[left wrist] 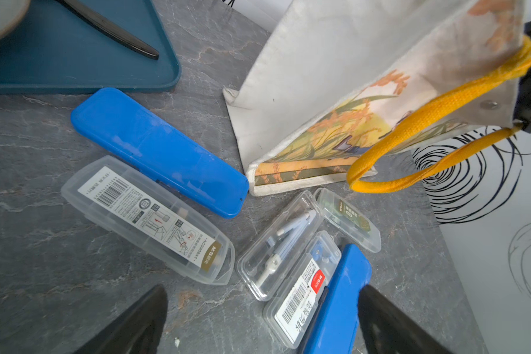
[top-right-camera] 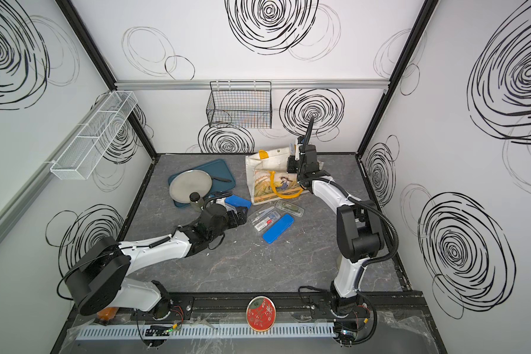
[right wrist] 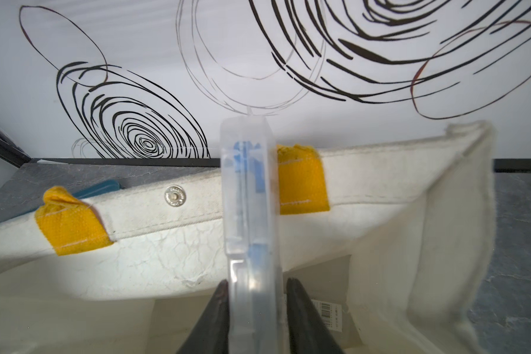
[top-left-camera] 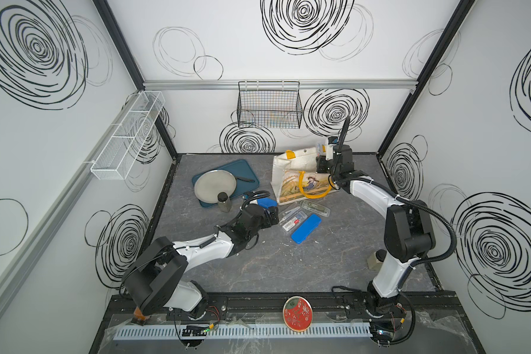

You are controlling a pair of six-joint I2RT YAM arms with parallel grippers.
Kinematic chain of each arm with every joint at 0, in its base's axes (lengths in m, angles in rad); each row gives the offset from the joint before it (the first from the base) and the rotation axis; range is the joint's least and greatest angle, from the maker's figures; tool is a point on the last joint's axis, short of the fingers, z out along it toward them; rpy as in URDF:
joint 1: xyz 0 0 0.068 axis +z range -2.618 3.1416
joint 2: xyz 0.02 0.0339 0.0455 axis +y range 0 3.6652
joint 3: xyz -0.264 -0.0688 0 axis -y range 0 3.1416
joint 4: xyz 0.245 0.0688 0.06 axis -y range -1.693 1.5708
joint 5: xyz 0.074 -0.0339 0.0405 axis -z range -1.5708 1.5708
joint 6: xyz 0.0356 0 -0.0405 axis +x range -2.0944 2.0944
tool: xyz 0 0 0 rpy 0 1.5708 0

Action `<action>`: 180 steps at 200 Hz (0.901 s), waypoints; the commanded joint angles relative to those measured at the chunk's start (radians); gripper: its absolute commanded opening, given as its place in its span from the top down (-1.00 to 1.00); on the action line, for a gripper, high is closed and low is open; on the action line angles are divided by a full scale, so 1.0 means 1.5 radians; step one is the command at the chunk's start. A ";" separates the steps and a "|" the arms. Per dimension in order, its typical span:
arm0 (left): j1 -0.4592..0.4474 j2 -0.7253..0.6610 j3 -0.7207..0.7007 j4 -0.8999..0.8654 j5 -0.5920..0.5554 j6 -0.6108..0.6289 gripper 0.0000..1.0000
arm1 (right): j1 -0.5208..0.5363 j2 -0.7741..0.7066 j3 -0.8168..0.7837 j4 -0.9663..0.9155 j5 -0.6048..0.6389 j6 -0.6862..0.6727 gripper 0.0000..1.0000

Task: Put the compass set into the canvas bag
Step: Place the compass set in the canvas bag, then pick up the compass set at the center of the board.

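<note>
The canvas bag [top-left-camera: 292, 162] [top-right-camera: 264, 171] [left wrist: 334, 76] [right wrist: 380, 190] stands open at the back of the table, cream with yellow handles. My right gripper [top-left-camera: 321, 157] [top-right-camera: 293, 157] [right wrist: 256, 280] hangs over its mouth. A clear compass set case [top-left-camera: 320, 148] [right wrist: 249, 199] stands edge-on between the fingers, blurred. One finger touches it and a thin gap shows at the other. Several more compass set cases lie in front of the bag, clear [top-left-camera: 292, 219] [left wrist: 147, 217] and blue [top-left-camera: 306, 228] [left wrist: 157, 150]. My left gripper [top-left-camera: 273, 214] [top-right-camera: 242, 214] [left wrist: 262, 288] hovers open beside them, holding nothing.
A blue tray [top-left-camera: 246, 170] at back left carries a round metal pan with a black handle [top-left-camera: 244, 177]. A small jar [top-left-camera: 223, 200] stands at the tray's front edge. Another jar [top-left-camera: 377, 259] sits behind the right arm. A black wire basket [top-left-camera: 269, 104] hangs on the back wall.
</note>
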 commanded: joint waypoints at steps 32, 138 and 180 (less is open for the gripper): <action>0.001 0.021 0.028 -0.050 -0.051 -0.032 -0.99 | -0.001 -0.019 0.040 -0.014 -0.054 -0.013 -0.08; 0.002 0.085 0.126 -0.221 -0.100 -0.072 -0.99 | 0.018 -0.126 0.015 0.020 -0.226 -0.143 -0.53; 0.001 0.122 0.170 -0.279 -0.120 -0.079 -0.99 | 0.069 -0.216 -0.095 0.077 -0.268 -0.201 -0.64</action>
